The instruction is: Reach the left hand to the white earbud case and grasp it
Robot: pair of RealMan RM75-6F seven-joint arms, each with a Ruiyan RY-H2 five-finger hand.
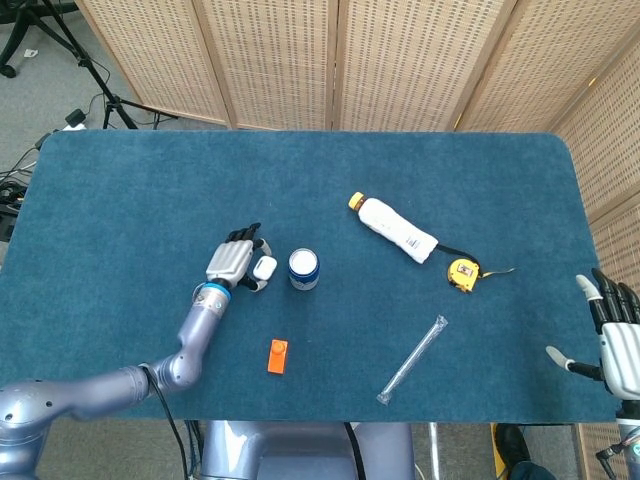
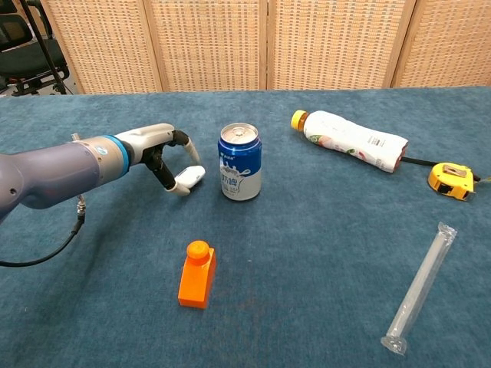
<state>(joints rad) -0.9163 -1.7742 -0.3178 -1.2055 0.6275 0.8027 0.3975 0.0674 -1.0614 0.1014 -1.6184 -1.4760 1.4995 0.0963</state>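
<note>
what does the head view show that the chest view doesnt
Only the head view shows the right hand, open at the table's right edge, plus the floor, cables and a stand's legs beyond the table.

Only the chest view shows the can's side label and a black chair at far left.

Both show the left hand holding the white earbud case beside the can, the orange block, bottle, tape measure and clear tube.

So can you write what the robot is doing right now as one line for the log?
left hand: holds white earbud case | case: beside blue can, apart | right hand: open, at table edge
</note>
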